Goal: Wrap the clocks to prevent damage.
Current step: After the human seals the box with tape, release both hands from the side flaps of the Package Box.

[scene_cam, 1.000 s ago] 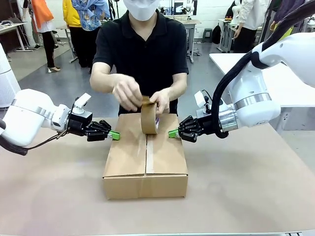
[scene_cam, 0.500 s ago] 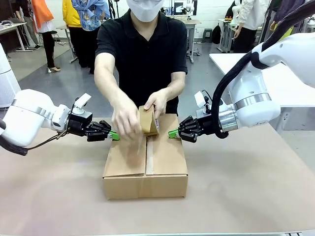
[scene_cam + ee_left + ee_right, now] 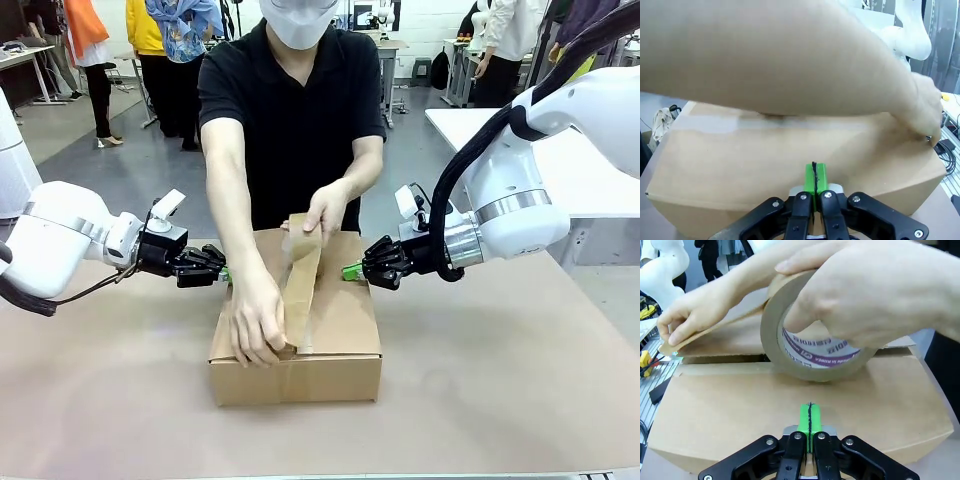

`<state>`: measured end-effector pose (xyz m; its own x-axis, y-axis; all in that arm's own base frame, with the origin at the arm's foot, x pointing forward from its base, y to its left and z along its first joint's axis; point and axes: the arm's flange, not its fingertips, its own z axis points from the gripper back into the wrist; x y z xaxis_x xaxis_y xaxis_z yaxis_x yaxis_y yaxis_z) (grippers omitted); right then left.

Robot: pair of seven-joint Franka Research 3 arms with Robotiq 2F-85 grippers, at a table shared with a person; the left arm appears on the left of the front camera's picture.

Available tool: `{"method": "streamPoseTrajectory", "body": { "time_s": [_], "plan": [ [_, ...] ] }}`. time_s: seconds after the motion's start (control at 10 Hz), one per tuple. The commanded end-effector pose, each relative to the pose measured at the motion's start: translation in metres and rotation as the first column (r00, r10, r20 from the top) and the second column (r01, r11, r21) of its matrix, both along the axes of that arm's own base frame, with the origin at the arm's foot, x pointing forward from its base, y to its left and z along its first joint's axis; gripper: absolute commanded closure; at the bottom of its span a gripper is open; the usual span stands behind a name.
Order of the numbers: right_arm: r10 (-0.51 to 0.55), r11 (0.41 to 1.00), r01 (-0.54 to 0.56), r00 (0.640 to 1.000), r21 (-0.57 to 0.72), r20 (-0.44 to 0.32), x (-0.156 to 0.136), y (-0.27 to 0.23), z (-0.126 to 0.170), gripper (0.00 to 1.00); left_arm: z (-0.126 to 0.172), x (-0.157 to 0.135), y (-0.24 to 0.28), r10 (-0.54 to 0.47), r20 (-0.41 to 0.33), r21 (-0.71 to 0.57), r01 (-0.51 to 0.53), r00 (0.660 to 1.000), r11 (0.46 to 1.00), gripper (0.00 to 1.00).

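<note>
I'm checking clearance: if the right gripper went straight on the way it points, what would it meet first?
The cardboard box: the shut right gripper points at its top flap, perhaps touching it; depth is unclear.

The person's forearm [image 3: 229,230] crosses in front of the left gripper [image 3: 224,273] in the front view and covers the tips of its green pads. At the cardboard box's [image 3: 340,320] 12 o'clock, most of the tape roll [image 3: 300,236] sits behind the person's hand [image 3: 325,208]. The other hand [image 3: 255,325], at the box's 7 o'clock, covers the end of the tape strip [image 3: 298,290], so whether that end is stuck down cannot be told. Closed flaps hide the box's contents.

In the left wrist view the blurred forearm spans 9 to 3 o'clock and hides the far part of the box top. In the right wrist view fingers cover the roll's 12-to-3 o'clock arc, and the print inside its core is partly covered and too small to read.
</note>
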<state>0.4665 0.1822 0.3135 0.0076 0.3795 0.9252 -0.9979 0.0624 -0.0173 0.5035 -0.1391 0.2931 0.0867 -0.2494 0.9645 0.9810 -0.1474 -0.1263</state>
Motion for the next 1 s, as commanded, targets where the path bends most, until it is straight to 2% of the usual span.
{"method": "streamPoseTrajectory", "body": {
  "time_s": [0.0,0.9],
  "plan": [
    [-0.014,1.0,0.014,1.0,-0.002,-0.013,0.0,0.0015,-0.0029,0.99,-0.0014,-0.0007,-0.0006,0.001,-0.001,0.003,-0.001,1.0,1.0,0.99],
    [-0.014,1.0,0.014,1.0,-0.002,-0.013,0.0,0.0015,-0.0029,0.99,-0.0014,-0.0007,-0.0006,0.001,-0.001,0.003,-0.001,1.0,1.0,0.99]
  ]
}}
